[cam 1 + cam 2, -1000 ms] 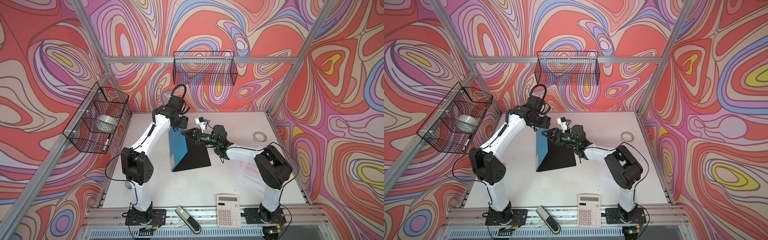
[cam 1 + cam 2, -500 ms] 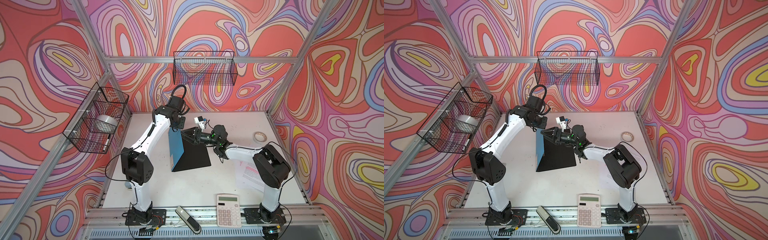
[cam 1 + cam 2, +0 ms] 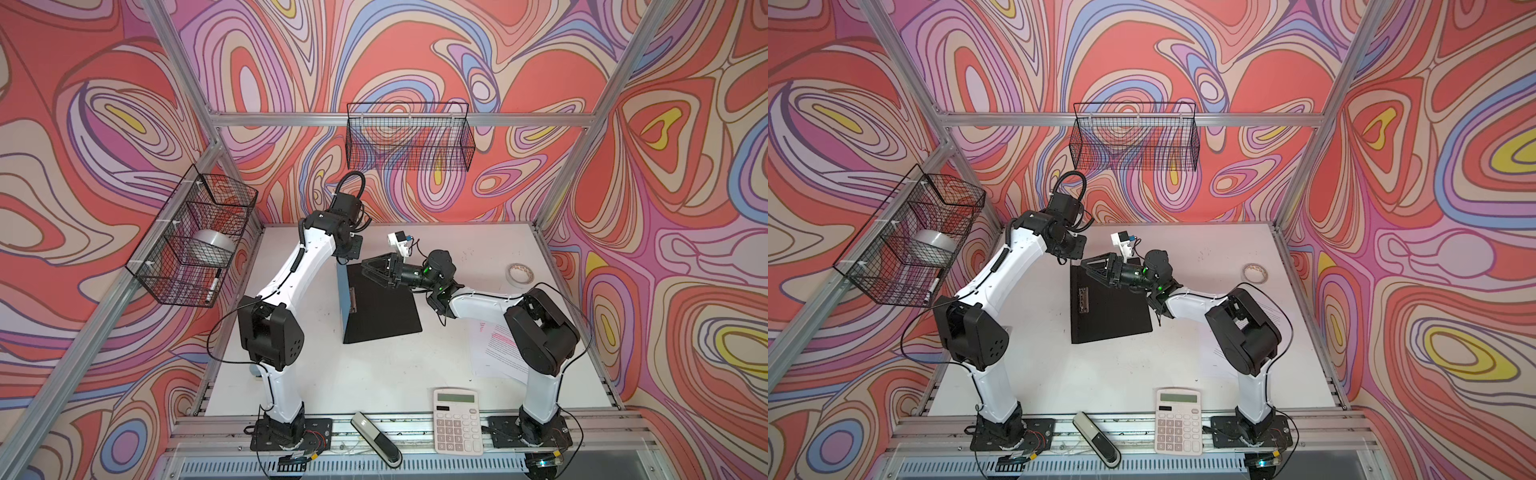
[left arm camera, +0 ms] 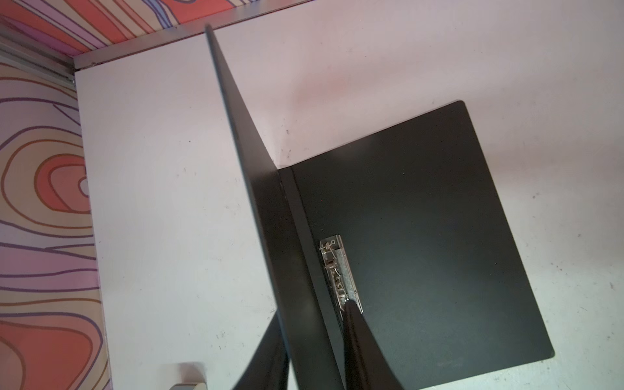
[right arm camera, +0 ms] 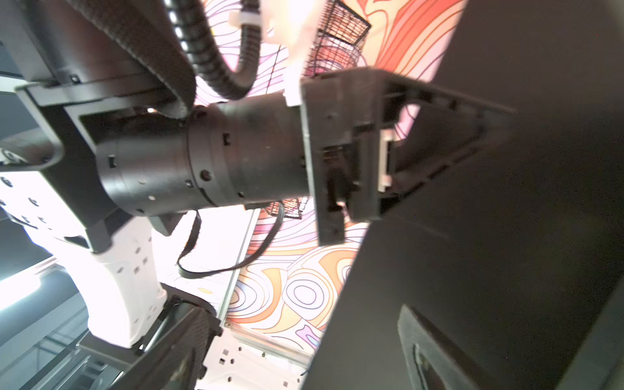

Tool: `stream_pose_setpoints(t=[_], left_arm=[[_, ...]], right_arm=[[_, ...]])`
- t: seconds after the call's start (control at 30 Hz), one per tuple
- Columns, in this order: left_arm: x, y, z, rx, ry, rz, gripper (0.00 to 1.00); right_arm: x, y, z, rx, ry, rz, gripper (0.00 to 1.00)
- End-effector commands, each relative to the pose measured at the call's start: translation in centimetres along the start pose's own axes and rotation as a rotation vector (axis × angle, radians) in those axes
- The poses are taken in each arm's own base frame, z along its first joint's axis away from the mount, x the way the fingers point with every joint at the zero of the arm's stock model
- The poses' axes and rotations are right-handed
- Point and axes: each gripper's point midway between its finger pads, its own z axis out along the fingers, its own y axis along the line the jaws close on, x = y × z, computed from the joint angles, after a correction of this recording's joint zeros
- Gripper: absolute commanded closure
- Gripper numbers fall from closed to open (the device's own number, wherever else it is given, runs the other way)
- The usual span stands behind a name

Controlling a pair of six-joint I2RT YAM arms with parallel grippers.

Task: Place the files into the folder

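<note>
1. Reading the table (image 3: 374, 374) as a clock face in both top views, with 12 at the back wall, the folder (image 3: 382, 307) is lying open just off centre toward 12.
2. Its black inner panel is lying flat, and its front cover (image 3: 341, 299) is standing upright along the 9 o'clock side. The cover's blue outside is showing in a top view only.
3. The left wrist view alone is showing the metal clip (image 4: 339, 273) clearly. There the left gripper (image 4: 312, 314) is straddling the cover's top edge, 1 finger on each side. Whether the claw is pinching the cover cannot be told.
4. The right gripper (image 3: 369, 271) is hovering over the panel's 12 o'clock end, claw spread wide and holding nothing.
5. The right wrist view is showing the cover's black face and the left wrist side-on.
6. The files (image 3: 494, 353) are lying flat at 4 o'clock, well apart from the folder and partly under the right arm.
7. The calculator (image 3: 457, 419) is sitting at 5 o'clock and the tape roll (image 3: 519, 274) at 2 o'clock.
</note>
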Motion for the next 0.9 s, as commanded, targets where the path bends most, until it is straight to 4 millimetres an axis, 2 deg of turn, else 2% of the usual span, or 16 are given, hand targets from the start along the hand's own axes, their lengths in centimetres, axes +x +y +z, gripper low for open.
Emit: stream_pose_setpoints(t=[0.0,0.13,0.27,0.33,0.53,0.7,0.87], left_arm=[[1.2,1.8,-1.8,-0.022,0.016,-0.013,0.79],[1.5,2.4,-2.3,0.006,0.010,-0.045,0.86],[1.7,2.9,-2.6,0.040,-0.007,-0.077,0.95],[1.8,3.1,-2.6,0.046,-0.011,-0.089,0.97],[2.2,3.0,-2.1,0.103,0.006,-0.150,1.00],[1.4,2.8,-2.3,0.187,-0.022,-0.230,1.00],[0.3,2.1,-2.3,0.262,-0.032,-0.291,1.00]], right_arm=[[1.0,-2.3,-0.3,0.123,0.025,-0.001,0.06],[1.7,-5.1,-1.6,0.329,0.048,-0.022,0.10],[2.6,-7.6,-3.7,0.515,0.071,-0.037,0.10],[2.8,-7.9,-4.8,0.592,0.080,-0.048,0.10],[4.2,-10.4,-8.2,0.797,0.105,-0.028,0.12],[5.3,-10.9,-9.9,0.859,0.125,-0.019,0.12],[5.4,-10.7,-11.6,0.930,0.103,-0.032,0.12]])
